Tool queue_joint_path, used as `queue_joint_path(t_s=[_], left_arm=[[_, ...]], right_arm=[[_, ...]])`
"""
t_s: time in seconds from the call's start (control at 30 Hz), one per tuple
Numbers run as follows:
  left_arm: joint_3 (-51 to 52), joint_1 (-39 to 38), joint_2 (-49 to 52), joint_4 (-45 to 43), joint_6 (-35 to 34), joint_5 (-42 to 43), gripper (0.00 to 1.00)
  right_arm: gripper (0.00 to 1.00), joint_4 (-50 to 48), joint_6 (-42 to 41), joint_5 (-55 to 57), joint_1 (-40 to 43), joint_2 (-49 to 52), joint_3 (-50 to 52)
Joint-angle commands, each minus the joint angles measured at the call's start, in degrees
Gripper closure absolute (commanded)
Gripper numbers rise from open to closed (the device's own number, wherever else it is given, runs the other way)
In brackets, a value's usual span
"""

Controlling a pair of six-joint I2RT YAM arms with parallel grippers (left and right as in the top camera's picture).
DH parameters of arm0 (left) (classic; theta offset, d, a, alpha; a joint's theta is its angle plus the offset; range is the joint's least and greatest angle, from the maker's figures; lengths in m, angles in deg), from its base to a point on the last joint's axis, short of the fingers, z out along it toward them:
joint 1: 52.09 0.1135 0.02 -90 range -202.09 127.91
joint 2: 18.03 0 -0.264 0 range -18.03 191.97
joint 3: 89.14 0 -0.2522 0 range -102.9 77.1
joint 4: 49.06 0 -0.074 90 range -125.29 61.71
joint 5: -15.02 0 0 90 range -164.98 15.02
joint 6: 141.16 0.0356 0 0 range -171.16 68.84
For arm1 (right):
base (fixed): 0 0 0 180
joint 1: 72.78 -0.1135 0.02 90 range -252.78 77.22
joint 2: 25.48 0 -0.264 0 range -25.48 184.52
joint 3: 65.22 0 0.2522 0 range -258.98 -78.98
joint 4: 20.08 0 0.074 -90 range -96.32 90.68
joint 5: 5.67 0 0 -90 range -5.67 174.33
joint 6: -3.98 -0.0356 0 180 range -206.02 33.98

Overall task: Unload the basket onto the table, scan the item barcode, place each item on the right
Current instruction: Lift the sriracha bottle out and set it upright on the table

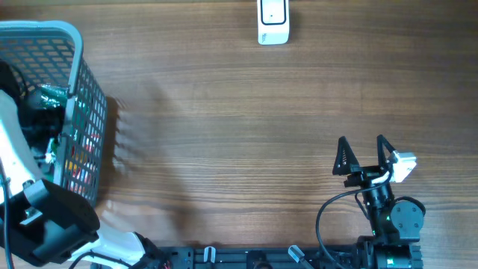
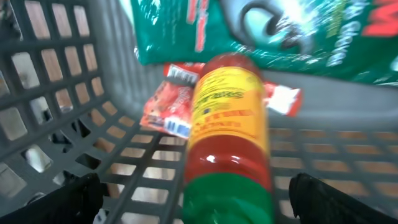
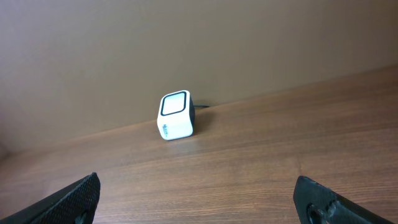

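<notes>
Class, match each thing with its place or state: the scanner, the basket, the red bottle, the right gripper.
1. scanner
2. basket
3. red bottle
4. right gripper

A. lying inside the basket
B. open and empty, at the near side of the table
C. at the left edge of the table
D. at the far edge of the table

Pairs: 1-D, 2-C, 3-A, 4-B

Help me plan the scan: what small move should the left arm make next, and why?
Probably ease the left pincer down and close on the red bottle: it hangs open inside the basket with the bottle lying between its fingers, not yet gripped.
</notes>
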Motion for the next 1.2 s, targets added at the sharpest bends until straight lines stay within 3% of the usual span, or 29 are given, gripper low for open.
queue_joint_path(t_s=[0.0, 0.17, 0.33, 0.47, 0.67, 0.9, 1.17], left_arm=[[4.37, -0.04, 0.39, -1.31, 0.59, 0.48, 0.00], [7.80, -0.04, 0.39, -4.31, 0.59, 0.33, 0.20], [9.79, -0.07, 0.39, -6.84, 0.59, -0.09, 0.52], [9.66, -0.04, 0.11, -7.13, 0.57, -3.15, 0.66], [3.80, -0.04, -2.49, -6.12, 2.12, -3.82, 0.69], [-10.51, -0.17, -9.33, -2.36, 2.14, -2.93, 0.67], [-20.65, -1.95, -22.80, -4.09, 3.61, 6.43, 0.67]], right_arm=[[0.00, -0.15, 0.13, -0.87, -0.44, -0.35, 0.07], [0.00, -0.15, 0.15, -0.87, -0.44, -0.35, 0.07], [0.00, -0.15, 0.17, -0.87, -0.44, -0.35, 0.07], [0.00, -0.15, 0.17, -0.87, -0.44, -0.35, 0.07], [0.00, -0.15, 0.17, -0.87, -0.44, -0.35, 0.07], [0.00, -0.15, 0.15, -0.87, -0.44, -0.35, 0.07], [0.00, -0.15, 0.17, -0.87, -0.44, -0.35, 0.07]])
